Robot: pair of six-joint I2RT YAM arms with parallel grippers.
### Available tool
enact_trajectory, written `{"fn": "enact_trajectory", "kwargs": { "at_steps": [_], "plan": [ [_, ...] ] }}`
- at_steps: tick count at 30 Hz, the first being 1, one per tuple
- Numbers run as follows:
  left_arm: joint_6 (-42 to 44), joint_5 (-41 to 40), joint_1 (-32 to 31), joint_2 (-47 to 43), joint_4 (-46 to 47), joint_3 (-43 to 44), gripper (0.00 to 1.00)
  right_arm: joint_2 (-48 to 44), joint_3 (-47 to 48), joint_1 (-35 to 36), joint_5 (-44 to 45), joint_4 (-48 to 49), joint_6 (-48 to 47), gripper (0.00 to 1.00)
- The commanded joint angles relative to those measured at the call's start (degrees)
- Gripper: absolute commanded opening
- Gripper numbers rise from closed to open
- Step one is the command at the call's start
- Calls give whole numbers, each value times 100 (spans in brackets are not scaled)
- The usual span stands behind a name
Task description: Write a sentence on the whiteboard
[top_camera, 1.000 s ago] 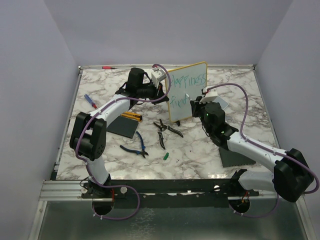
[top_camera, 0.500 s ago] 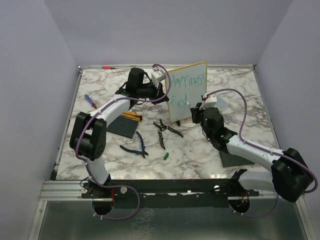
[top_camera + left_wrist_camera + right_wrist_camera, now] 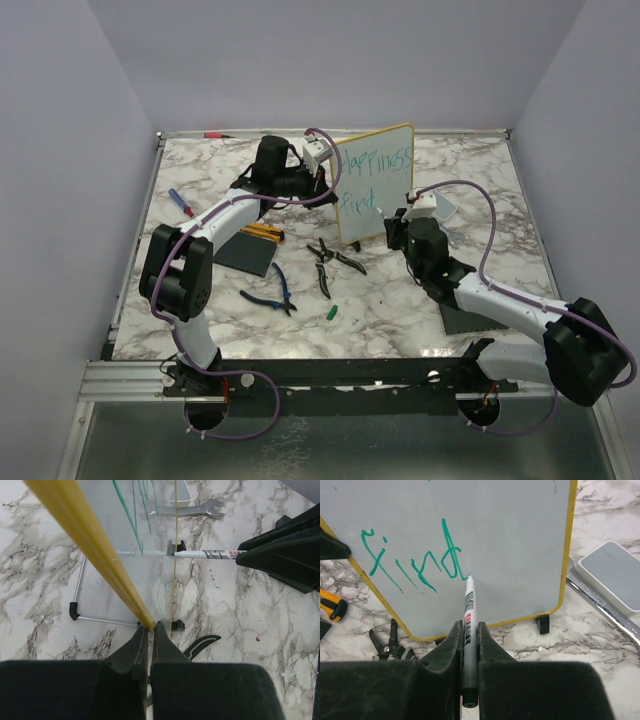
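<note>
**Marker Tip Rested Against the Board Beside "find"**

The right gripper was pinched on a slim white marker with black and red print on its barrel. The pen ran straight out ahead of the fingertips. Its tip met the face of the small upright white rectangular whiteboard with a thin yellow rim, directly in front of this gripper.

The teal-green handwritten sentence read "Happiness" on the upper line and "find" on the lower. The pen tip sat just right of the foot of the "d". To the right of the fingers lay a flat steel wrench, with a grey-topped rectangular block beside it. To their left, a yellow-and-black utility knife showed past the board's lower corner.

The left gripper had its fingers pressed together on the board's yellow edge. The rim rose away from the fingertips towards the upper left of that wrist view. Beyond them, the marker pointed in from the right to the board's face.

From above, the board stood between the two grippers, the left gripper at its left edge and the right gripper at its lower front. Nearer the arm bases than either gripper, black-handled cutters, blue-handled pliers and a small green cap lay on the marble-patterned tabletop.
</note>
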Motion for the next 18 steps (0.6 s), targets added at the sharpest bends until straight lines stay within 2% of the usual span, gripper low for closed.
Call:
{"fn": "enact_trajectory", "kwargs": {
  "at_steps": [1, 7, 18],
  "plan": [
    [302, -85, -29, -151, -152, -126, 0, -390, 74, -25, 391, -76, -142, 1],
    [306, -79, -29, -171, -150, -131, 0, -600, 145, -23, 468, -91, -361, 1],
    [301, -85, -31, -169, -154, -133, 0, -348, 251, -24, 298, 341, -459, 1]
  ]
}}
